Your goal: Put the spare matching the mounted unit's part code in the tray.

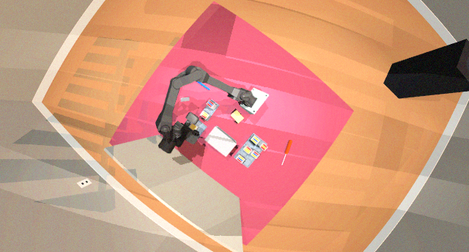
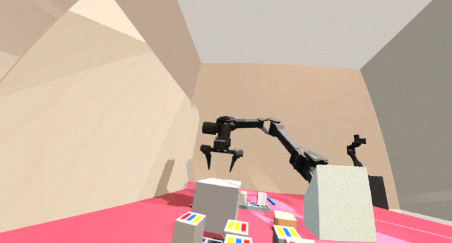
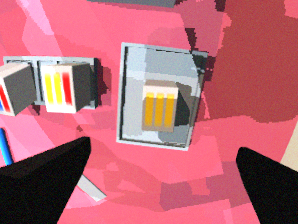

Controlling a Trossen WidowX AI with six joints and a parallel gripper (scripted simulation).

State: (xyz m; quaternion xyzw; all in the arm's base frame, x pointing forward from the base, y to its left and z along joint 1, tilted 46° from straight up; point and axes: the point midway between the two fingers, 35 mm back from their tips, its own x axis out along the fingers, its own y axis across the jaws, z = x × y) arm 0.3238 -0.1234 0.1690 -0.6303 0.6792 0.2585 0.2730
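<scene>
Spare with three yellow bars (image 1: 193,127) (image 3: 159,107): one piece, in the tray, surrounded by its walls.

Tabletop (image 1: 311,98) (image 2: 123,222) (image 3: 135,165): pink, bearing the pieces below.

Arm (image 1: 168,102) (image 2: 287,140): dark, jointed, reaching over to the tray.

Pincer (image 1: 193,129) (image 2: 219,169) (image 3: 164,149): black, pointing down, spread nearly to its full width, nothing in its grip; the spare sits apart from both fingers.

White-topped box (image 1: 220,141) (image 2: 216,208): between the tray and the larger rack.

Larger rack (image 1: 246,164): grey, with several striped blocks.

Tray (image 1: 201,130) (image 3: 120,95): grey, low-walled, rectangular.

Smaller rack (image 1: 209,110) (image 2: 256,208) (image 3: 95,100): grey, with two striped blocks, beside the tray.

Screwdriver (image 1: 289,146): orange handle, lying well apart from the tray.

Yellow-topped block (image 1: 237,116) (image 2: 285,220): one.

Blue rod (image 1: 204,86) (image 2: 271,200) (image 3: 5,145): slim, lying near the smaller rack.
</scene>
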